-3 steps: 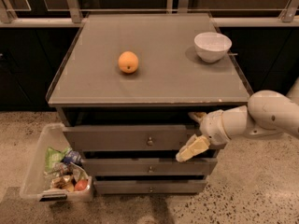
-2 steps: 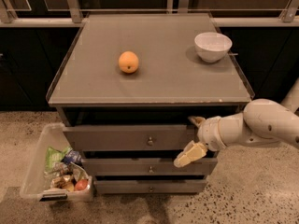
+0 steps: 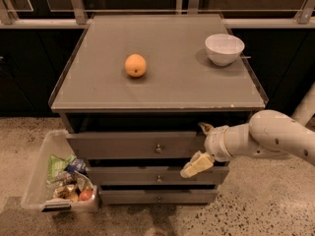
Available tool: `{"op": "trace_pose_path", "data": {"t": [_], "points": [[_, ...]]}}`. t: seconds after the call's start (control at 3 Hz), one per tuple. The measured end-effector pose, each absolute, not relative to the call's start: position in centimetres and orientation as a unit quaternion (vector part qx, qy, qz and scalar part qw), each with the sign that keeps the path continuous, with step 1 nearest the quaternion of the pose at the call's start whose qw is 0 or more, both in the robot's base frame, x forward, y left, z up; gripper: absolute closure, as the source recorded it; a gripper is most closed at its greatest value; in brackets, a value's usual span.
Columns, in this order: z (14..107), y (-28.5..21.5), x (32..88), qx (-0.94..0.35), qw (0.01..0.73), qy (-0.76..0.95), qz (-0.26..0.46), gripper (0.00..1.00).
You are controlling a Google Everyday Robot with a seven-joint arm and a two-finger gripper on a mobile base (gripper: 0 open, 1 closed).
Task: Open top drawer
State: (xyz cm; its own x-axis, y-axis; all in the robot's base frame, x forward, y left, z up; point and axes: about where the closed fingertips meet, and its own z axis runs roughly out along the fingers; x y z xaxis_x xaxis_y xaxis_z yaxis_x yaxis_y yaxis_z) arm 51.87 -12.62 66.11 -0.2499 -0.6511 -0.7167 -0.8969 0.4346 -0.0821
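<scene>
Your gripper (image 3: 201, 146) sits at the right end of the top drawer (image 3: 123, 145), spread wide: one finger (image 3: 197, 165) hangs below the front's lower edge, the other shows at its upper edge, and whether either presses on it you cannot tell. That drawer lies just under the table (image 3: 172, 87), its knob (image 3: 158, 148) untouched. A white bowl (image 3: 224, 48) stands on top, well apart from the orange (image 3: 135, 65). The floor bin (image 3: 37, 173) at the left holds crumpled packets (image 3: 61, 165).
</scene>
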Motion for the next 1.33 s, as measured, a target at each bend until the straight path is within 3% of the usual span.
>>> {"op": "trace_pose_path", "data": {"t": [0.67, 1.33], "points": [[66.6, -11.7, 52.5, -0.507, 0.356, 0.759, 0.199, 0.0], [65.8, -11.8, 50.4, -0.493, 0.296, 0.779, 0.248, 0.0]]}}
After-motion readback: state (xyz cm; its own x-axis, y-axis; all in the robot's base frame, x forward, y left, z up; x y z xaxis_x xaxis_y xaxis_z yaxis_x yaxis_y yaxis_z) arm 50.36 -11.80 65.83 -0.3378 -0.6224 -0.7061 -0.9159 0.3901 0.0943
